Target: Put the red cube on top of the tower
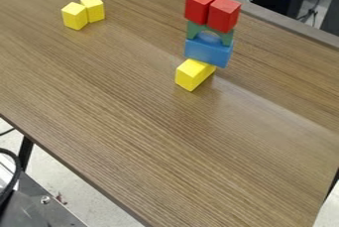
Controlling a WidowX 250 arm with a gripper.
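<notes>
Red capped the tower (209, 47) as I looked down through the camera: a left red cube (200, 7) and a right red cube (224, 14) sat side by side, close together, on the green arch (228, 37). I couldn't tell which one the task meant, but either way it was up top, where it was wanted. I judged the placing to be done, or as good as done.

The arch stood with its opening downward on the blue block (206, 52), its legs giving the cubes their footing. I took the pair to be sharing that short top because each helped fill one side of it and kept the load even. The blue block lay across the yellow base block (192, 75), which rested on the table (132, 122) and bore everything. With such a slim foot, a nudge at the cubes could have brought the lot down, so I'd have kept any next move well clear.

Two spare yellow blocks, a nearer one (75, 16) and a farther one (94, 8), sat together well apart from the tower, and I saw no call for them. Whether the pincer was wide, narrow or holding anything, I couldn't tell.
</notes>
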